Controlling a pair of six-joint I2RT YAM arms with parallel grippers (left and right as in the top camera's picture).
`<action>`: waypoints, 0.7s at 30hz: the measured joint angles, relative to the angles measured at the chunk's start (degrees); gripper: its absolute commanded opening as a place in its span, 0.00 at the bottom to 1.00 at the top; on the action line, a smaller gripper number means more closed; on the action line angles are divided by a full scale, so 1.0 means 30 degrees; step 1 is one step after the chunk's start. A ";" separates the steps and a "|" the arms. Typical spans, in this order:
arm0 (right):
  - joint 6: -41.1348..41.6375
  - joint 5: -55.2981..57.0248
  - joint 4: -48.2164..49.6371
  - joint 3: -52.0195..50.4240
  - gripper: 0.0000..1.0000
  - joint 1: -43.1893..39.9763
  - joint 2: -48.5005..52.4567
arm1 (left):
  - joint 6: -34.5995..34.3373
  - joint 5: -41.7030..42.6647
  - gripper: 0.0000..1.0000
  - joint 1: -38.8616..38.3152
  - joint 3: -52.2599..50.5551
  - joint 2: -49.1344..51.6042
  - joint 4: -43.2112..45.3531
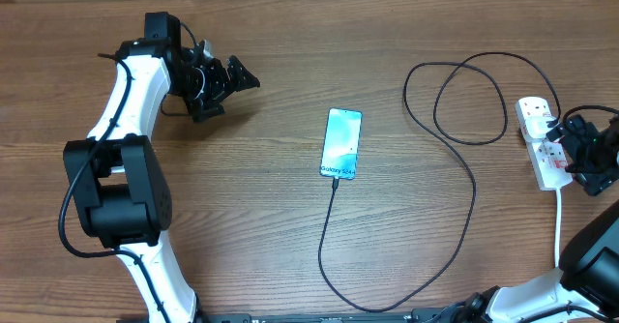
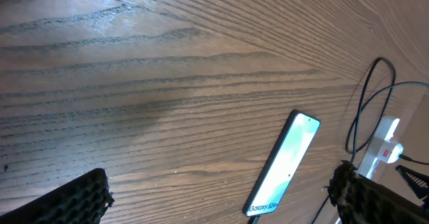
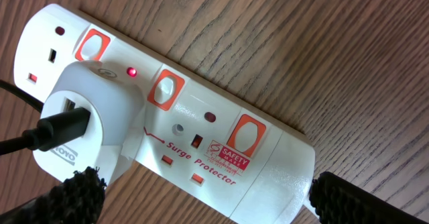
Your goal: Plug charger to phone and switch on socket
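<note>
The phone (image 1: 341, 144) lies flat mid-table, teal screen up, "Galaxy" band at its near end; it also shows in the left wrist view (image 2: 285, 163). The black charger cable (image 1: 472, 192) meets the phone's near end, loops round and runs to a white adapter (image 3: 87, 110) plugged into the socket strip (image 1: 542, 141). In the right wrist view the strip (image 3: 221, 127) shows a lit red lamp beside that adapter. My right gripper (image 1: 566, 151) is open, its fingers (image 3: 221, 207) either side of the strip. My left gripper (image 1: 235, 93) is open and empty, far left of the phone.
The strip's white cord (image 1: 560, 226) runs toward the near edge on the right. The cable's big loops (image 1: 464, 101) lie between the phone and the strip. The left arm's base (image 1: 116, 197) stands at the near left.
</note>
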 measured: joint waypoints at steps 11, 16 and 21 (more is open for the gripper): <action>-0.0007 0.0007 0.0000 0.0000 1.00 0.0000 0.0000 | 0.0000 0.0000 1.00 -0.0007 0.0000 0.0000 0.0000; -0.0015 0.0000 -0.0007 0.0007 1.00 0.0000 0.0000 | 0.0007 -0.0903 1.00 -0.0459 0.0000 0.0000 0.0000; 0.0007 0.0000 0.0000 0.0007 1.00 0.0000 0.0000 | 0.0000 -0.3723 0.99 -0.1792 0.0000 -0.0678 -0.0015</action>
